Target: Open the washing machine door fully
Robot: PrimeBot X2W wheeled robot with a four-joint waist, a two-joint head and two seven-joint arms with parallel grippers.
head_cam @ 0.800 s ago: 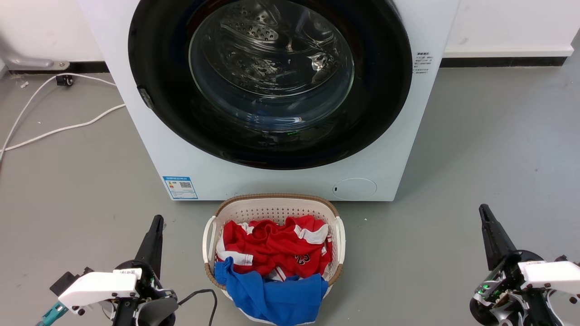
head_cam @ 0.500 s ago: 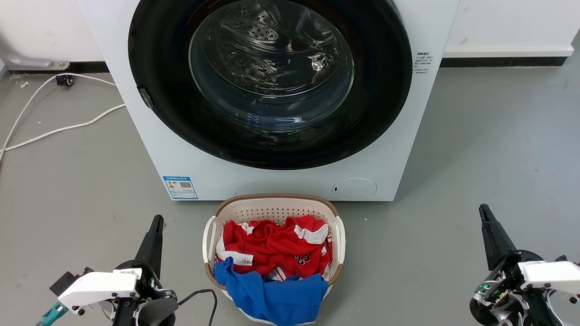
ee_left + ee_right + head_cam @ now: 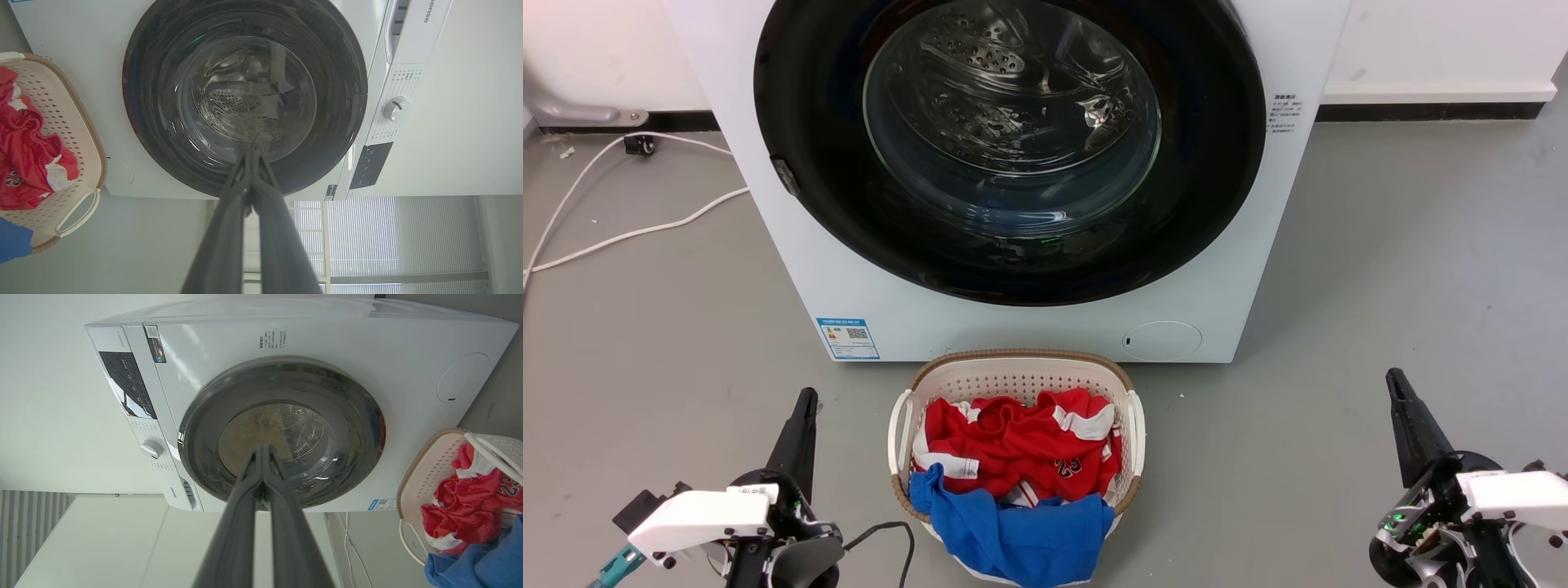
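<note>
Door position: the large round glossy black washing machine door with its clear domed glass centre (image 3: 1010,139) fills the upper middle of the head view. It sits shut against the front of the big white box-shaped washing machine (image 3: 792,278), so by my reading the task has not started.
Risk, wrong edge: a small grey fitting (image 3: 785,175) sits on the door's left rim. I cannot tell whether it is a hinge or a latch, and pulling at the hinged side would strain the door without opening it.
Risk, slipping: the rim looks smooth and shiny, so thin fingers may skid off it unless they hook behind the edge.
Risk, basket: the white perforated laundry basket with a brown rim (image 3: 1021,363), holding red and blue clothes (image 3: 1013,457), stands just below the door. A low reach could knock it.
Risk, cable: a white cable (image 3: 629,233) lies on the grey floor at the left and could snag the wheels.
Left gripper (image 3: 805,402): low at the lower left, well apart from the machine, pointing up the frame. In the left wrist view its fingers (image 3: 229,212) are pressed together, holding nothing.
Right gripper (image 3: 1395,380): mirrored at the lower right, tips likewise together (image 3: 261,448) and empty, aimed at the door.
</note>
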